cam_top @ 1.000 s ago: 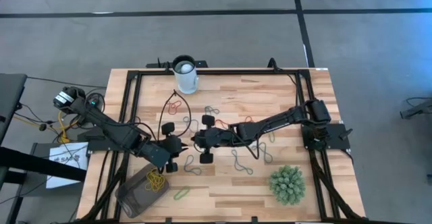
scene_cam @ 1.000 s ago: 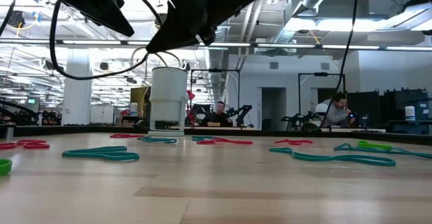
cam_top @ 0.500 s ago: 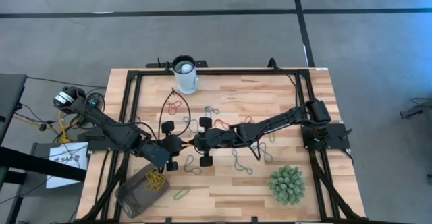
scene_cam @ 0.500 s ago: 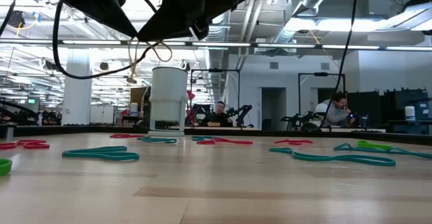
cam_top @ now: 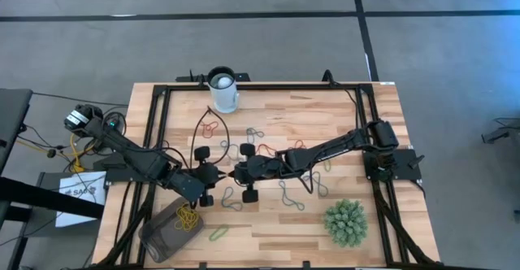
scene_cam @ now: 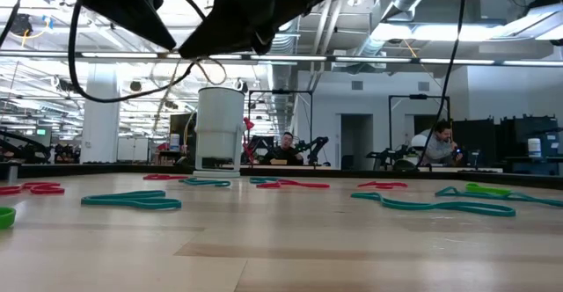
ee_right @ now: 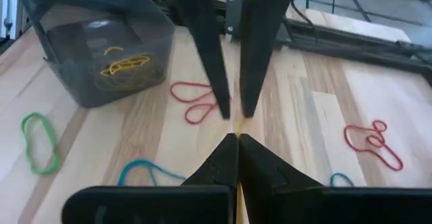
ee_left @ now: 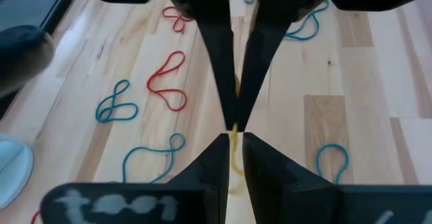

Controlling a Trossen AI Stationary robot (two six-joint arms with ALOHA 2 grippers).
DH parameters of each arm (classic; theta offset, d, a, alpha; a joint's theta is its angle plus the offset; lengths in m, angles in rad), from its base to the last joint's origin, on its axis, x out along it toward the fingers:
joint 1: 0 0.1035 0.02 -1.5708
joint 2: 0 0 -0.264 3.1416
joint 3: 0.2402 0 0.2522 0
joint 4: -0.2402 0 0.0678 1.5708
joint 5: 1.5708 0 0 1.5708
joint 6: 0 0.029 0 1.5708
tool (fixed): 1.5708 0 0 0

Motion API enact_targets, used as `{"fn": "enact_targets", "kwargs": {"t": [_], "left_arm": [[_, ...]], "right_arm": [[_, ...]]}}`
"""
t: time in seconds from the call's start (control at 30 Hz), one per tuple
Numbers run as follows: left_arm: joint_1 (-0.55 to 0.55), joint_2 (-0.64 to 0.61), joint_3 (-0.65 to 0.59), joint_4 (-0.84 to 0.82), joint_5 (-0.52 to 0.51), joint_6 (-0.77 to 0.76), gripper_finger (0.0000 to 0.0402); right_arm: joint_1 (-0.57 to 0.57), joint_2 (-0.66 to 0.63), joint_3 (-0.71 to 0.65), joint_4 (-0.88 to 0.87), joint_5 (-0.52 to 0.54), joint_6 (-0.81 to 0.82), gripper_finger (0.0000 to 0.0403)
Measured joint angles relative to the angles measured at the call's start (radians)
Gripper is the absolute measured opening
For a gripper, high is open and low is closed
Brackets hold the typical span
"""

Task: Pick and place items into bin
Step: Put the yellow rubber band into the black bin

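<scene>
you've got only yellow bands (ee_right: 125, 65) in the bin (ee_right: 67, 21); both grippers (cam_top: 227, 175) pinch 1 yellow band (ee_left: 234, 153) fingertip-to-fingertip, many bands left.

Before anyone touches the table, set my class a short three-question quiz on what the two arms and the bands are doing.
1. True or false: the bin already holds yellow bands.
2. The left pincer and the right pincer meet tip to tip above the middle of the table. What is pinched between them? A: a yellow band. B: a spiky plant ball. C: a white cup.
3. What colour is the band lying on the table right beside the bin?
Key: 1 true; 2 A; 3 green.
</scene>
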Motion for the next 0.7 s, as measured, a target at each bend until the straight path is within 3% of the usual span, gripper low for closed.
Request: {"fn": "enact_targets", "kwargs": {"t": [0.3,0.47,0.7], "left_arm": [[0.009,0.0,0.0,-0.081,0.028,0.014,0.0042],[0.035,0.0,0.0,-0.091,0.112,-0.039,0.0076],[0.054,0.0,0.0,-0.089,0.122,-0.043,0.0123]], "right_arm": [[0.018,0.0,0.0,-0.172,0.001,0.07,0.0001],[0.021,0.0,0.0,-0.148,0.001,0.07,0.0001],[0.019,0.0,0.0,-0.134,0.003,0.069,0.0001]]}}
